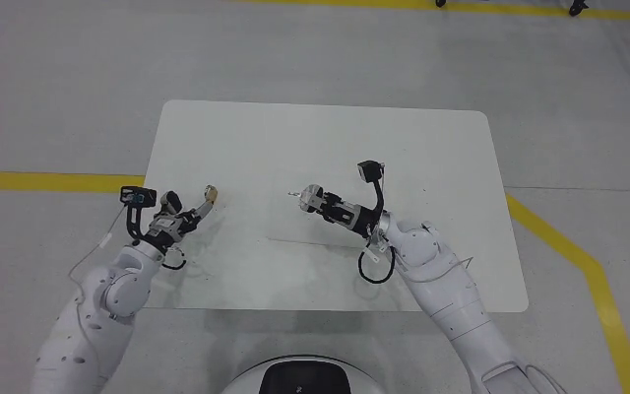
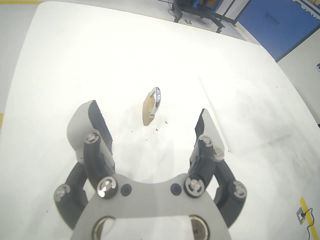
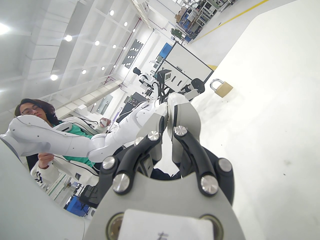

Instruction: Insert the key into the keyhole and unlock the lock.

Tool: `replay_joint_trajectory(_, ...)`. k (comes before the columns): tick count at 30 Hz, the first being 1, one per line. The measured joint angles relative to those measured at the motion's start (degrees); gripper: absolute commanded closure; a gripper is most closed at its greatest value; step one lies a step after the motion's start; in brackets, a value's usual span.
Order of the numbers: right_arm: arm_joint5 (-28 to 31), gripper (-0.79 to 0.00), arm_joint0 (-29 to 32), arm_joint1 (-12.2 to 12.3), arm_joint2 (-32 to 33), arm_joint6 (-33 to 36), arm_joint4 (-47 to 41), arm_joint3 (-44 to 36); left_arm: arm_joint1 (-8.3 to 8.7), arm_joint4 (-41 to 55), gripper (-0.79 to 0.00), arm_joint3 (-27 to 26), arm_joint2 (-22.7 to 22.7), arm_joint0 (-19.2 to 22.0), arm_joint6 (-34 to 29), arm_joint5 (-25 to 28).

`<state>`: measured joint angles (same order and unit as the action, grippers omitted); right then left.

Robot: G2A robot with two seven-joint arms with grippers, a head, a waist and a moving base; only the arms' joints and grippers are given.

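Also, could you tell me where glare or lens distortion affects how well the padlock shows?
Left wrist view: glare bleaches the table, its edges bow, yet the padlock stands out, shackle glinting. Right wrist view: ceiling lights flare, padlock unaffected. Top view: even light, the key tiny.

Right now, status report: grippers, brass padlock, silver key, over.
Left gripper open, brass padlock with silver shackle just ahead, untouched. Right gripper shut on small silver key. Bare white table between key and padlock.

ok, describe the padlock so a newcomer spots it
On the white table, look near its left edge, just ahead of the open left end effector. The padlock sits there: the only brass thing, with a shiny silver shackle.
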<state>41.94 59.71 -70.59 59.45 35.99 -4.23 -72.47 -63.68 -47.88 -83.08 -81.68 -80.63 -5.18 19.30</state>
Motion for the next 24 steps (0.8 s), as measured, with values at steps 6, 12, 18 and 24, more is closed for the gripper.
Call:
replay_joint_trajectory(6,0.0,0.000,0.0,0.0,0.0,0.0,0.0,0.0,-0.47,-0.8,-0.610,2.4,2.3,3.1,-0.5,0.2)
replay_joint_trajectory(12,0.0,0.000,0.0,0.0,0.0,0.0,0.0,0.0,-0.92,-2.6,-0.197,4.3,4.2,5.9,-1.2,-1.6)
replay_joint_trajectory(18,0.0,0.000,0.0,0.0,0.0,0.0,0.0,0.0,-1.34,-3.3,0.000,5.9,5.7,7.3,-1.2,-2.5)
replay_joint_trajectory(24,0.0,0.000,0.0,0.0,0.0,0.0,0.0,0.0,-1.39,-3.6,0.000,7.0,5.2,7.7,-1.2,-3.0)
